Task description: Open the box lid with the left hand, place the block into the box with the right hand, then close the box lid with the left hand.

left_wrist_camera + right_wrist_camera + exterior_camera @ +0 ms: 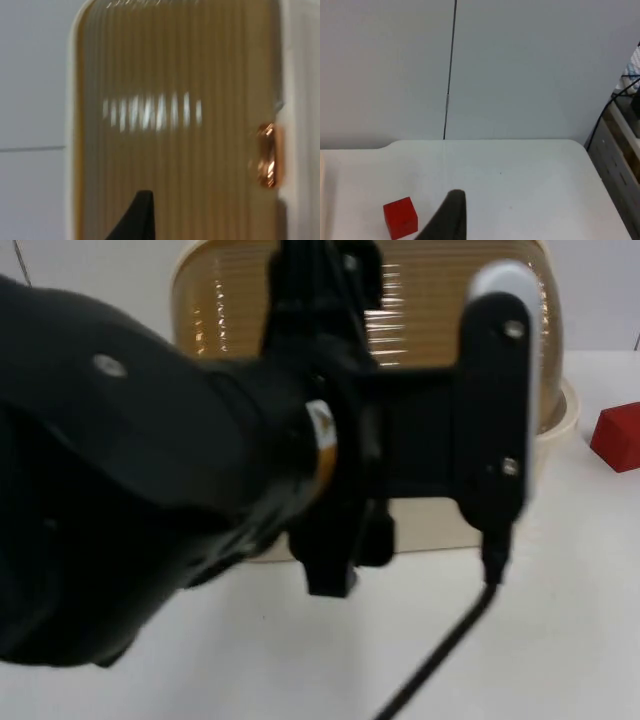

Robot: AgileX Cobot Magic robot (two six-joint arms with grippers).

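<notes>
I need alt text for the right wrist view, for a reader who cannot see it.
A red block lies on the white table, apart from the right claw's black fingertip. Behind the table stands a grey partition wall with a thin vertical seam.

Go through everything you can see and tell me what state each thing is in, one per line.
Box: on the table, behind the left arm.
Box lid: ribbed, amber, seemingly closed on the box.
Red block: on the table, apart from the box, untouched.
Left gripper: close in front of the lid.
Right gripper: waiting above the table well away from the block.
</notes>
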